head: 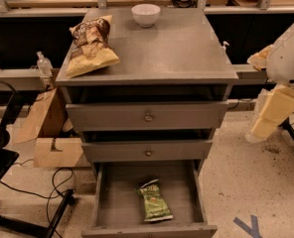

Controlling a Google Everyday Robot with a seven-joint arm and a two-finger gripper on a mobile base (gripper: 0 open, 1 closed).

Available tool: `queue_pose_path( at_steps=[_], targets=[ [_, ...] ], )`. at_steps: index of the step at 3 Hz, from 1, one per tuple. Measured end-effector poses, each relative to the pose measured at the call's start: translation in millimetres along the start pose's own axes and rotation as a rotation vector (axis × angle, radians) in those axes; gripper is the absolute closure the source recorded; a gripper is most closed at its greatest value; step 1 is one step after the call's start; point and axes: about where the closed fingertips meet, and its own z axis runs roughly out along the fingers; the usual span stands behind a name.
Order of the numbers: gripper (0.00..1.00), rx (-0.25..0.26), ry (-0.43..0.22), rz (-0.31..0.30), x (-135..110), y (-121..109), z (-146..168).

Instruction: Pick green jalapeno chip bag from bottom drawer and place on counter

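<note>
- Your gripper [260, 132] hangs to the right of the cabinet [214, 90], level with its two upper drawers and well apart from it; it is open, and it holds nothing you can see.
- The green chip bag [153, 202] lies flat inside the cabinet's bottom drawer [100, 202], which is pulled out; the bag sits near the middle, its pale end towards the back.
- The two knobbed drawers [147, 117] above it are shut.
- On the cabinet's worktop [177, 48] you have a brown-and-yellow chip bag [91, 44] at the left edge and a white bowl [146, 14] at the back.
- A cardboard box [52, 133] stands on the floor just left of the cabinet.
</note>
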Motion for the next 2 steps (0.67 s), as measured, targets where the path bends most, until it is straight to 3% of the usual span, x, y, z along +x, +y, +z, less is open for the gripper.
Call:
queue_pose_path(
  at_steps=[2],
  targets=[
    [0.00, -0.232, -0.353, 0.103, -5.9, 64.4, 211.1]
  ],
)
